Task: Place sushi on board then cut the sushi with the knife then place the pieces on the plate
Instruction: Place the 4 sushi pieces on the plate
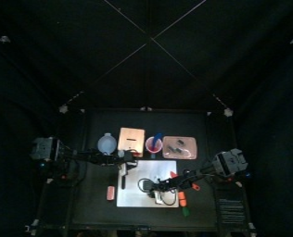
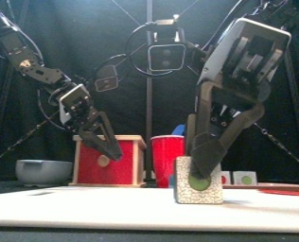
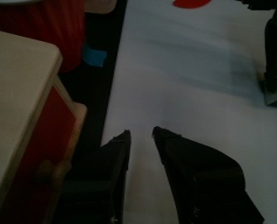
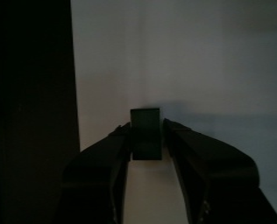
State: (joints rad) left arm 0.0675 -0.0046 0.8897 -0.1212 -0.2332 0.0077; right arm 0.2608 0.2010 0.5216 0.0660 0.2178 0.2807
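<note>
Front view gives me the clearest read. The white board (image 2: 101,206) runs along the bottom of the frame. The right gripper (image 4: 145,129) comes down at centre right, clamped on one piece of sushi (image 2: 201,193) that stands upright on the board. The right wrist view shows both jaws pressed against its sides, so I judge the grip is meant to steady or lift it.

The wooden box (image 2: 131,163) with its red front sits left of centre. The left gripper (image 3: 141,138) hangs just in front of it, jaws a little apart with nothing between them.

In the top view the pink tray (image 1: 179,146) lies above the board near the frame's middle, apart from the piece. The red cup (image 2: 171,157) stands just left of the tray, so I would carry the piece high past it. The bowl (image 2: 43,171) rests at lower left, out of the path.

Small red shapes on the board in the top view may be other toys; I cannot tell.
</note>
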